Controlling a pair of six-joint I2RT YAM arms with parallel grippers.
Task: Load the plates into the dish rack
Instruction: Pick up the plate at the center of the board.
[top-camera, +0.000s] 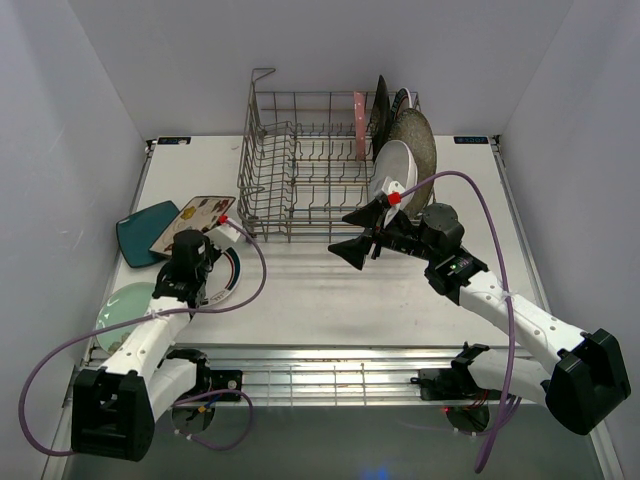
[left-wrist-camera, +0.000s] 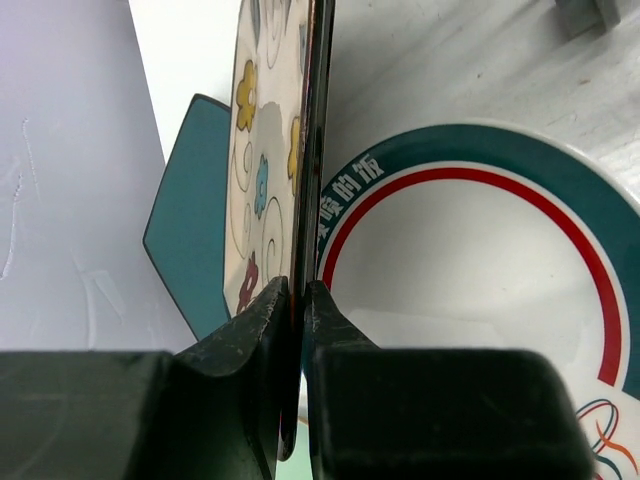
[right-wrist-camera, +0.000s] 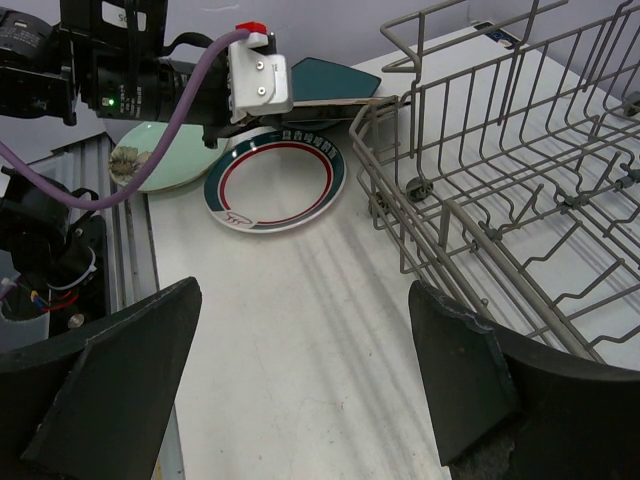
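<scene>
White table top runs between plain pale walls, and the dish rack stands at its far side, near the middle. Five plates stand on edge at the rack's right end: a pink plate, a black plate, a dark plate with a pale rim, a speckled grey round plate and, nearest the arms, a white oval plate. The rest of the rack's tines hold nothing. To the left of the rack, on the table, a teal square plate lies partly under a cream floral square plate. The left gripper is clamped on the rim of that cream plate, one finger on each face; whether the plate is off the table cannot be told. Just beside it lies a teal-rimmed round plate with a red ring, and a pale green plate sits at the table's left near edge. The right gripper hangs in front of the rack with its jaws spread wide, holding nothing.
</scene>
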